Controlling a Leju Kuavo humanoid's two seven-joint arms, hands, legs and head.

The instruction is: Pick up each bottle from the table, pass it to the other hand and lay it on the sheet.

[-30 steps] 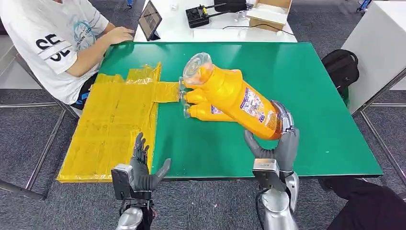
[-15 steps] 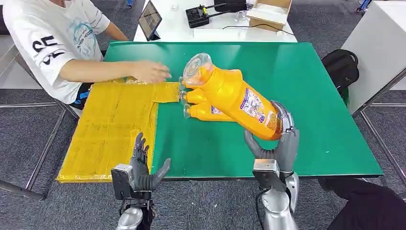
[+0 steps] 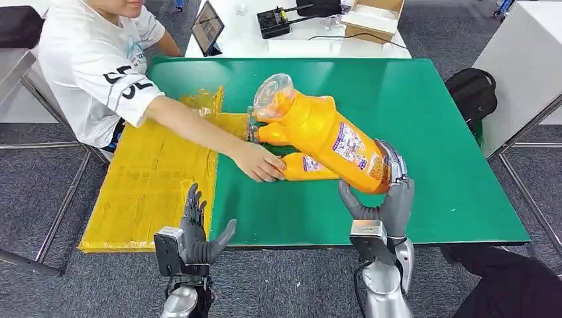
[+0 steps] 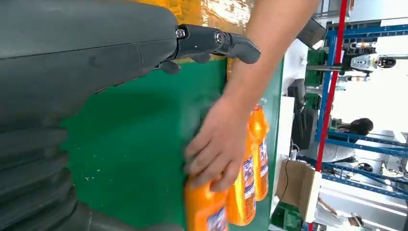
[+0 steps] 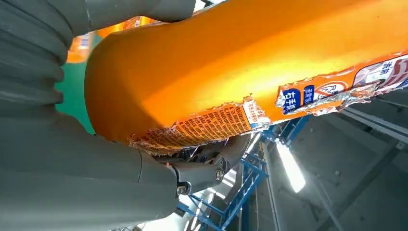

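Note:
My right hand [image 3: 391,199] grips a large orange bottle [image 3: 325,136] by its base and holds it tilted above the green table [image 3: 431,165], clear cap [image 3: 274,91] pointing far-left. The right wrist view shows the bottle [image 5: 240,62] pressed against my fingers [image 5: 197,175]. My left hand [image 3: 195,232] hangs open at the table's front edge, beside the yellow sheet [image 3: 152,179]. Three more orange bottles lie on the table: two [image 3: 273,132] partly behind the held bottle, and a nearer one [image 3: 310,165] under a person's hand [image 3: 262,162]. That hand [image 4: 216,144] and the bottles [image 4: 245,178] also appear in the left wrist view.
A person in a white shirt [image 3: 99,66] sits at the table's far-left corner, arm stretched over the sheet. Behind stands a white table with a tablet [image 3: 207,28], a black device [image 3: 275,21] and a cardboard box [image 3: 374,16]. A black backpack [image 3: 472,93] lies right.
The person's arm has reached across the sheet and its hand now lies on the nearer lying bottle, which has shifted to the right. My hands and the held bottle have stayed in place.

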